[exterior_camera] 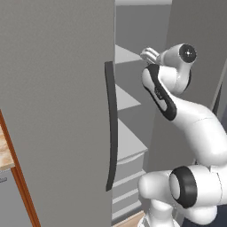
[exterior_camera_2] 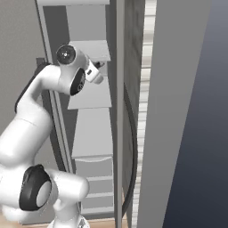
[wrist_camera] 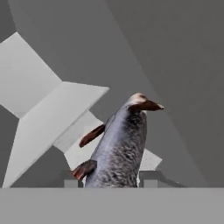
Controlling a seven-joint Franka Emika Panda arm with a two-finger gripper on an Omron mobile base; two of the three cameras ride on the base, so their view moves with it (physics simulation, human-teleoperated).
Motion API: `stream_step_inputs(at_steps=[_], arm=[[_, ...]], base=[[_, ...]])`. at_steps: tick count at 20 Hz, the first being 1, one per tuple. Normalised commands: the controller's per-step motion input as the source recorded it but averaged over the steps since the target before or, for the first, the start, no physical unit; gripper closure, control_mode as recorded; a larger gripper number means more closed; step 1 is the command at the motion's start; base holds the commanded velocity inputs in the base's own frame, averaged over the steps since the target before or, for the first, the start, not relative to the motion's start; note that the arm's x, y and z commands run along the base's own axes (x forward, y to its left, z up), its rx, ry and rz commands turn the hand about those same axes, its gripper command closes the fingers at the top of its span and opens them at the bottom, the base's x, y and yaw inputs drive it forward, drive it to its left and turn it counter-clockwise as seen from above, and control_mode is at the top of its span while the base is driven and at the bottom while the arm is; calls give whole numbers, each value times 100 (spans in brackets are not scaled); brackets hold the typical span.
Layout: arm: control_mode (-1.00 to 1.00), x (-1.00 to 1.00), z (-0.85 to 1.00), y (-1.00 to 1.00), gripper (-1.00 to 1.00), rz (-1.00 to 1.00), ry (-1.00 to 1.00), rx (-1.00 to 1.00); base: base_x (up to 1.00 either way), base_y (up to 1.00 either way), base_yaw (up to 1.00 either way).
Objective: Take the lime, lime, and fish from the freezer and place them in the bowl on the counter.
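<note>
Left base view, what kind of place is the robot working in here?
Probably a kitchen: an open freezer with grey inner shelves, a strip of stone counter beside it, and a fish in the gripper.

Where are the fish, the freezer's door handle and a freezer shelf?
fish (wrist_camera: 120, 148): hand view, grey body.
door handle (exterior_camera: 111, 126): left base view, middle of bar.
shelf (exterior_camera_2: 91, 133): right base view, top surface.

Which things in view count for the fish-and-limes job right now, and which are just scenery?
Job:
- slim dark grey fish with brownish fins, clamped between the two-finger gripper
- tall plain grey freezer, door open, grey inner shelves in view

Scenery:
- brown wooden cabinet edge
- beige marbled stone worktop corner, nothing on the visible part
</note>
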Motion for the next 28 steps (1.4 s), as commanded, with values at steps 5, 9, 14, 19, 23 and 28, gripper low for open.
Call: stream_step_inputs(at_steps=[5,9,14,19,23,28], arm=[[-100,-100,-100,4,100,0,43,0],[100,0,0,0,100,0,0,0],[100,0,0,0,100,0,0,0],[100,0,0,0,100,0,0,0],[100,0,0,0,100,0,0,0],[100,0,0,0,100,0,0,0]], base=[[0,0,0],[-100,49,1],[-100,99,4],[-70,100,0],[-53,100,-3],[7,100,-16]])
